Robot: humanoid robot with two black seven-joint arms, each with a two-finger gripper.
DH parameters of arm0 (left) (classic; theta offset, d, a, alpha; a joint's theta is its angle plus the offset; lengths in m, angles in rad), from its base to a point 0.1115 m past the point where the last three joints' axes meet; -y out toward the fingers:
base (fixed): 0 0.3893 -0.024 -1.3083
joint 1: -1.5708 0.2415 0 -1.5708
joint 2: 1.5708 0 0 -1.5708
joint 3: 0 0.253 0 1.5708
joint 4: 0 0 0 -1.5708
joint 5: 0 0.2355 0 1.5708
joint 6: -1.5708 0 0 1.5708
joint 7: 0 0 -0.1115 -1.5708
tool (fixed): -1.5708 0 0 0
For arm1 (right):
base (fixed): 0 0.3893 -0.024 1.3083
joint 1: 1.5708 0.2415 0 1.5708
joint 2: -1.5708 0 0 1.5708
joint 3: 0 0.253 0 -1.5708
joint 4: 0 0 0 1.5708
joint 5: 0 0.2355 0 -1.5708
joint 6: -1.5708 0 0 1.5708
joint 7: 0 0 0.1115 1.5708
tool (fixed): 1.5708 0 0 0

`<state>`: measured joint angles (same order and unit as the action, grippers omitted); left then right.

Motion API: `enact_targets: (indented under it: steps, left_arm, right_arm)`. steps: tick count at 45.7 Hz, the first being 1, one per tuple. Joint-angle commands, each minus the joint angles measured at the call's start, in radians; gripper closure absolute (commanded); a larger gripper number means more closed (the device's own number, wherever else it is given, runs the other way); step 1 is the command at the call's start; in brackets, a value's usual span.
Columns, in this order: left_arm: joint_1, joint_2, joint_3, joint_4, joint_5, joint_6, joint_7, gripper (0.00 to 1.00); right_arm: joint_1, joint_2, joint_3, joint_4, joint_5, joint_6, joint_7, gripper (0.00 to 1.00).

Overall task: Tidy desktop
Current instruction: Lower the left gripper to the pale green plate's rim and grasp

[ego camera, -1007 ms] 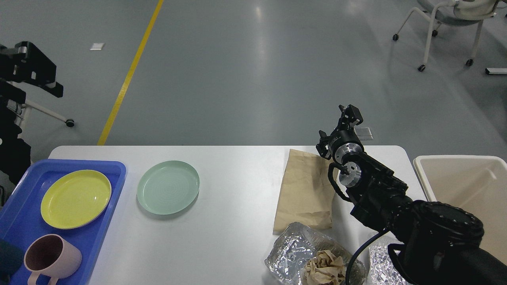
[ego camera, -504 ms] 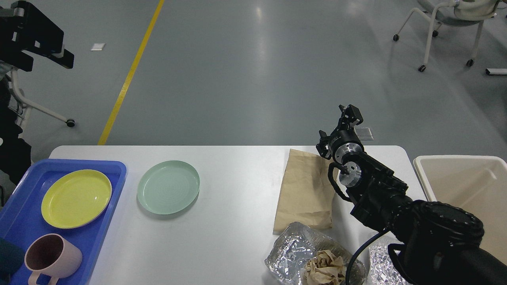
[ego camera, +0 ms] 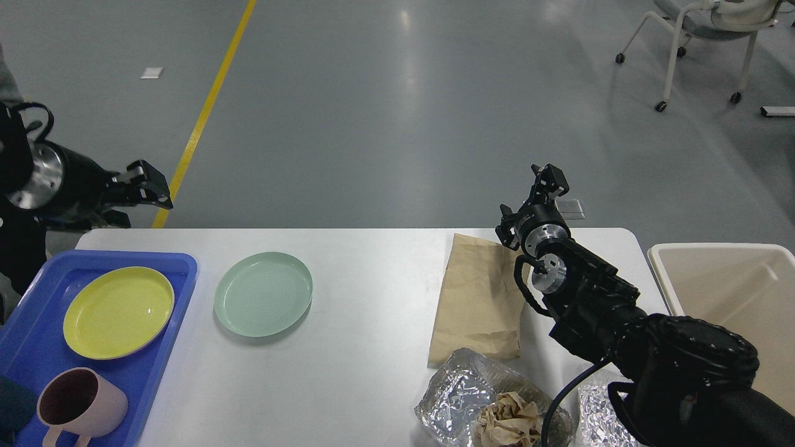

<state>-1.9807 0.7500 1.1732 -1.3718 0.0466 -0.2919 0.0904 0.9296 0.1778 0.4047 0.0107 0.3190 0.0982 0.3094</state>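
Observation:
The white desktop [ego camera: 372, 279] spans the view. On it lie a pale green plate [ego camera: 263, 293], a flat brown paper bag [ego camera: 478, 298] and a foil container [ego camera: 453, 397] holding crumpled brown paper [ego camera: 506, 422]. My right gripper [ego camera: 545, 177] hangs above the desktop's far edge, just right of the bag's top corner, with its fingers apart and nothing between them. Beyond the table's far left corner, my left gripper [ego camera: 148, 186] hovers above the floor, its fingers open and empty.
A blue tray [ego camera: 31, 347] at the left holds a yellow plate [ego camera: 118, 312] and a pink cup [ego camera: 81, 406]. A cream bin [ego camera: 733, 292] stands off the right end. More crumpled foil [ego camera: 596, 410] lies by my right arm. A chair [ego camera: 702, 37] stands far right.
My left arm has swung down from the upper left and now points right, near the table's far left corner. The right arm and the things on the desktop have not moved.

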Motion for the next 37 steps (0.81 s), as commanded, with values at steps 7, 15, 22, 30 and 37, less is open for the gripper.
enact_targets:
  steps: [7,15,22,30,37]
  left_arm:
    - [0.472,-0.021,-0.317,0.141,-0.106,0.304,-0.001,0.34]
    - [0.701,-0.076,-0.532,0.255,-0.16,0.381,-0.001,0.34]
    - [0.842,-0.138,-0.645,0.341,-0.16,0.418,-0.003,0.34]
    - [0.97,-0.213,-0.748,0.43,-0.16,0.445,-0.001,0.34]
    - [1.036,-0.258,-0.782,0.456,-0.16,0.447,0.0,0.34]
  right_arm:
    - [0.0,0.0,0.0,0.0,0.0,0.0,0.0,0.0]
    - [0.0,0.0,0.0,0.0,0.0,0.0,0.0,0.0]
    - [0.0,-0.001,0.0,0.0,0.0,0.0,0.0,0.0]
    - [0.0,0.0,-0.001,0.0,0.0,0.0,0.0,0.0]
    - [0.0,0.0,-0.001,0.0,0.0,0.0,0.0,0.0]
